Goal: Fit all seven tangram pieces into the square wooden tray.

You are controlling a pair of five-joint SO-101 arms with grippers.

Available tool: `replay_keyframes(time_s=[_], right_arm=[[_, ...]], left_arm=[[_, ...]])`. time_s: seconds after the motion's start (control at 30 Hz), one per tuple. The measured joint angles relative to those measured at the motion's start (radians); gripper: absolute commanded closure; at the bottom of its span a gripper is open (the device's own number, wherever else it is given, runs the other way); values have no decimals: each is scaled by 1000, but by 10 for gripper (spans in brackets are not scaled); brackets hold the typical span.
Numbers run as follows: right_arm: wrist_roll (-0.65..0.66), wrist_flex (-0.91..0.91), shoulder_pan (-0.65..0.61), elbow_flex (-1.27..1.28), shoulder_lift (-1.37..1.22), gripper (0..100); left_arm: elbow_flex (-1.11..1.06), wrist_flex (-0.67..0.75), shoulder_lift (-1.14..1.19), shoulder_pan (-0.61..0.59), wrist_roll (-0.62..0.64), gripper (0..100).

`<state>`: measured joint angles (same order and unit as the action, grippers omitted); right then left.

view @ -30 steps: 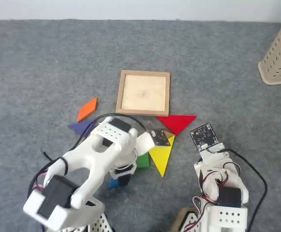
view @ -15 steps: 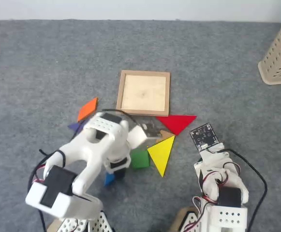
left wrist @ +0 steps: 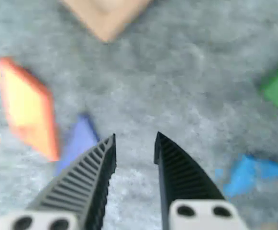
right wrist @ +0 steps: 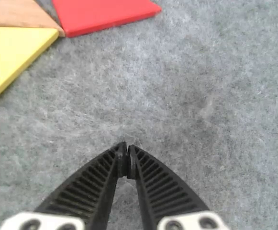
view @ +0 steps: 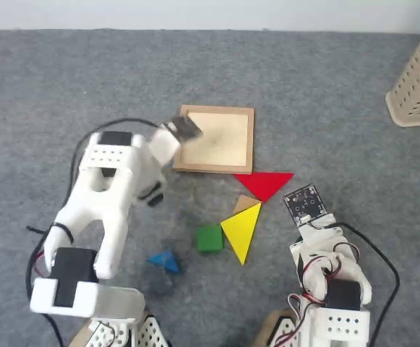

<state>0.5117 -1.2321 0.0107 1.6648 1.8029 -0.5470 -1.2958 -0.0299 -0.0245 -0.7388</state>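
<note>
Grey carpet [view: 65, 87] covers the whole work surface, with a cream perforated plastic basket [view: 418, 79] at its 2 o'clock edge in the high view. Near the middle, the square wooden tray [view: 215, 139] lies flat.

The white left arm [view: 105, 210] stands at 8 o'clock from the tray, and its forward end overlaps the tray's 9 o'clock rim. The left claw [left wrist: 134, 136] points down at bare carpet. Its two black ribbed fingers [left wrist: 88, 182] are a narrow gap apart, holding and touching nothing. A purple triangle [left wrist: 76, 141] lies very near one fingertip, with an orange parallelogram [left wrist: 26, 108] just beyond it. Whether those two pieces touch cannot be told. A green wooden square [view: 210, 238] sits at 6 o'clock from the tray and a small blue triangle [view: 164, 261] at 7 o'clock, both well apart from the claw.

A large red triangle [view: 264, 182] lies at 5 o'clock, just off the tray's corner. A brown wooden triangle [view: 246, 204] and a large yellow triangle [view: 242, 228] crowd against it.

The white right arm [view: 329, 275] stands farther out at 5 o'clock. The right claw [right wrist: 127, 146] is closed tip to tip over bare carpet and grips nothing. The yellow, brown and red pieces lie ahead of it, apart from its tips.
</note>
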Motion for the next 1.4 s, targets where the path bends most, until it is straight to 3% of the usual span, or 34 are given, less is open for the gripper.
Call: replay_keyframes(time_s=[0.13, 0.3, 0.4, 0.7, 0.93, 1.03, 1.4], right_arm=[[0, 0, 0, 0, 0, 992], [0, 0, 0, 0, 0, 992], [0, 0, 0, 0, 0, 992], [0, 0, 0, 0, 0, 992], [0, 0, 0, 0, 0, 992], [0, 0, 0, 0, 0, 992], [0, 0, 0, 0, 0, 992]], left_arm=[[-215, -6, -206, 91, -28, 867], [-509, -20, -572, 218, -31, 784], [-588, -46, -683, 249, -37, 788], [-601, -61, -606, 238, -166, 791], [-601, 138, -397, 219, -175, 791], [-601, 206, -347, 216, -135, 823], [-603, 206, -364, 190, 32, 980]])
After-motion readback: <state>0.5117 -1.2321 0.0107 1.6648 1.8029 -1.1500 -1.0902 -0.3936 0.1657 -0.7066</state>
